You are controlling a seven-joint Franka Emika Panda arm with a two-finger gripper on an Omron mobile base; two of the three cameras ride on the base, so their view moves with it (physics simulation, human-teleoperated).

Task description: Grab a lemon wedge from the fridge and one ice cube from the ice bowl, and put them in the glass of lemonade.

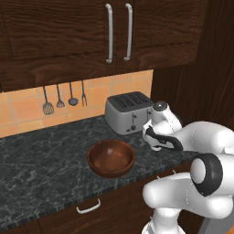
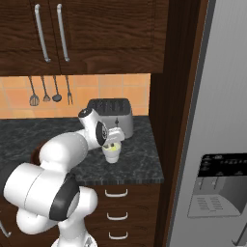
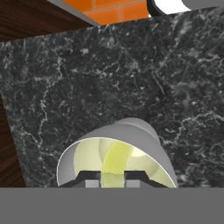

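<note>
The glass of lemonade (image 3: 131, 131) stands on the dark counter right under my hand, a pale tumbler with yellowish inside; in the right base view the glass of lemonade (image 2: 112, 153) sits in front of the toaster. My gripper (image 3: 113, 180) hangs just over its rim, shut on the lemon wedge (image 3: 114, 159), a small yellow-green piece that reaches down into the glass mouth. In the right base view the gripper (image 2: 114, 140) points down at the glass. The ice bowl (image 1: 111, 157), wide and reddish-brown, sits to the left of my hand. The grey fridge (image 2: 217, 120) stands at the right with its doors shut.
A silver toaster (image 1: 129, 112) stands against the tiled wall just behind the glass. Utensils (image 1: 64, 98) hang on the wall at the left. Dark upper cabinets (image 1: 114, 32) overhang the counter, and a dark wooden panel (image 2: 173, 96) separates counter and fridge.
</note>
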